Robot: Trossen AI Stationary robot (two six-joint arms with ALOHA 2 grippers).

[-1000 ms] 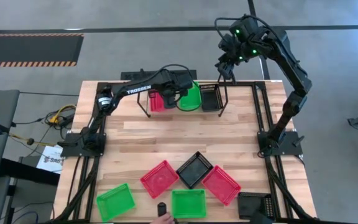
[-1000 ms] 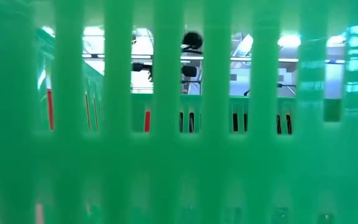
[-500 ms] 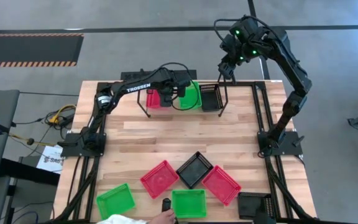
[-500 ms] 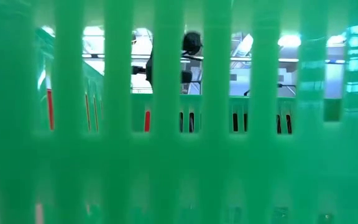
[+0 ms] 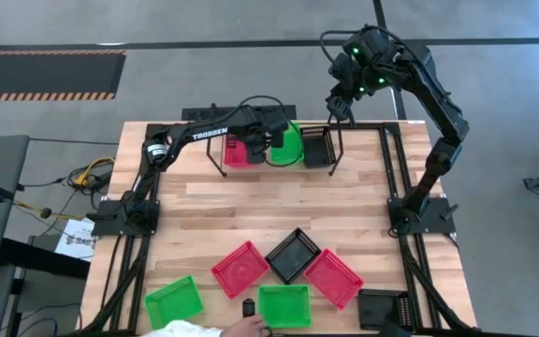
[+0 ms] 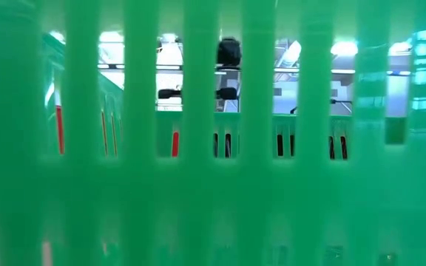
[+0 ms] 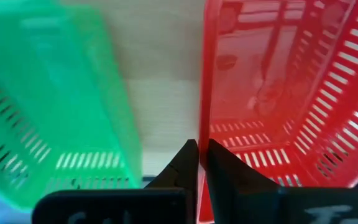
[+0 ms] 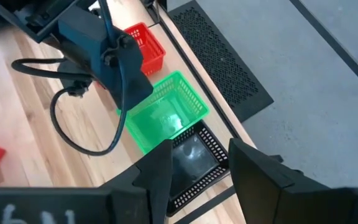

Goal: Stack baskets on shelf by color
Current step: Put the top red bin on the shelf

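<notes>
Three baskets sit in a row on the shelf [image 5: 279,165], a narrow pale board between black wire uprights at the far edge of the table [image 5: 269,211]: a red basket on the shelf [image 5: 236,150] toward the left arm's side, a green basket on the shelf [image 5: 291,146] in the middle, and a black basket on the shelf [image 5: 317,146] toward the right arm's side. All are shallow rectangular trays of glossy moulded plastic with slotted walls and flared rims; the black one has a perforated rim.

The left hand [image 7: 199,163] is over the shelf with its fingers clenched on the green basket's side of the rim of the red basket, whose wall runs straight between them in the left wrist view. The right hand [image 8: 199,163] hangs released, fingers apart, above and beyond the black basket, touching nothing.

At the near side of the plank table lie six loose baskets: a green one [image 5: 173,301], a red one [image 5: 241,268], a black one [image 5: 294,255], another red [image 5: 333,277], another green [image 5: 284,306] and a black one at the corner [image 5: 383,308]. A person's hand [image 5: 248,325] shows at the near edge. The low view is filled by green slatted mesh [image 6: 213,185]
</notes>
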